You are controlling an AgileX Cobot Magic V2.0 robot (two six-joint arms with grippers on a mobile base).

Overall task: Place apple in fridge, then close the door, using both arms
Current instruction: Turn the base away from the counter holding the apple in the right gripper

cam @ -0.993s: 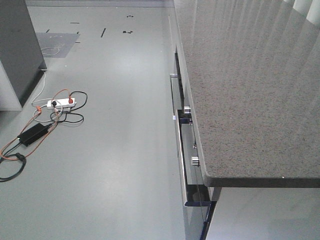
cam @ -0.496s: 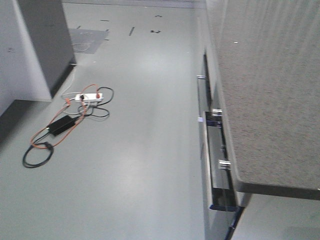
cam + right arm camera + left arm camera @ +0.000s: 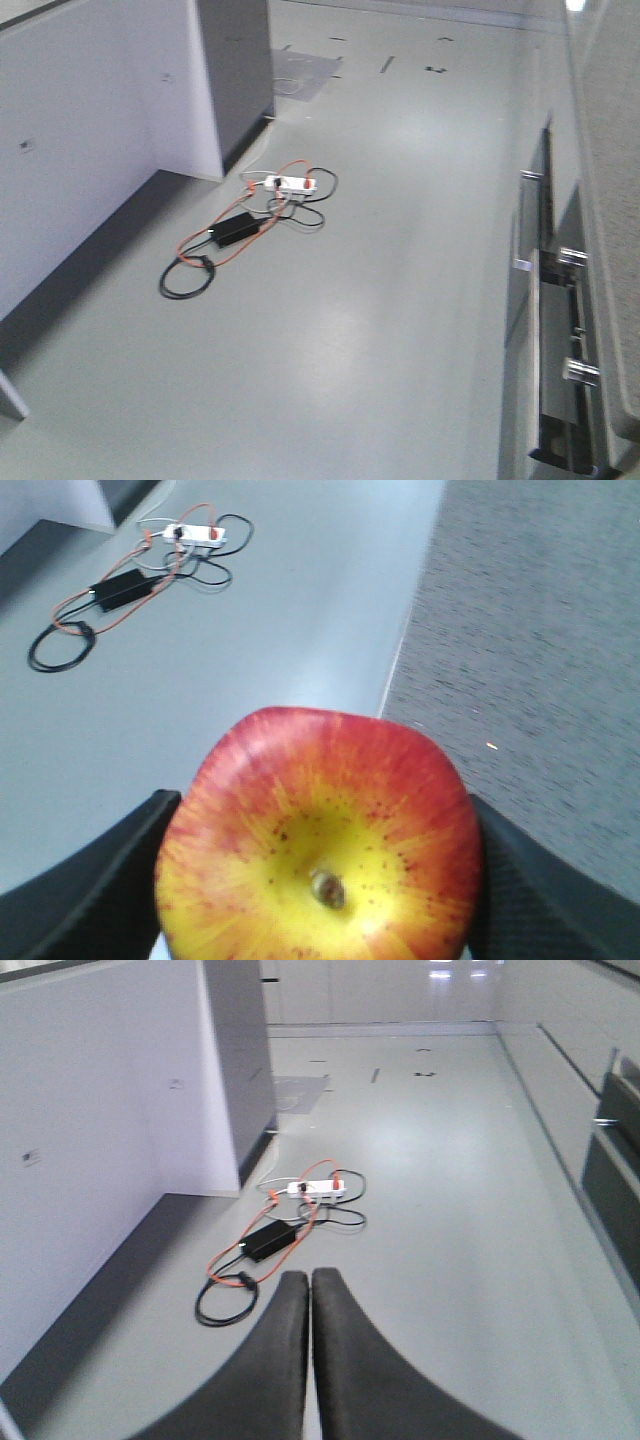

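Two arms, two jobs: the right gripper (image 3: 318, 875) is clamped on the apple (image 3: 320, 830), held beside the speckled countertop (image 3: 540, 630). The left gripper (image 3: 310, 1285) is pressed together, empty, seemingly spare. The dark-sided unit (image 3: 235, 80) may be the fridge.

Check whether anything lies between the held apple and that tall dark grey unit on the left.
The apple sits in the right gripper beside the countertop. On the floor before the dark grey unit lies a cable tangle with a power strip and black adapter. Otherwise the floor looks open.
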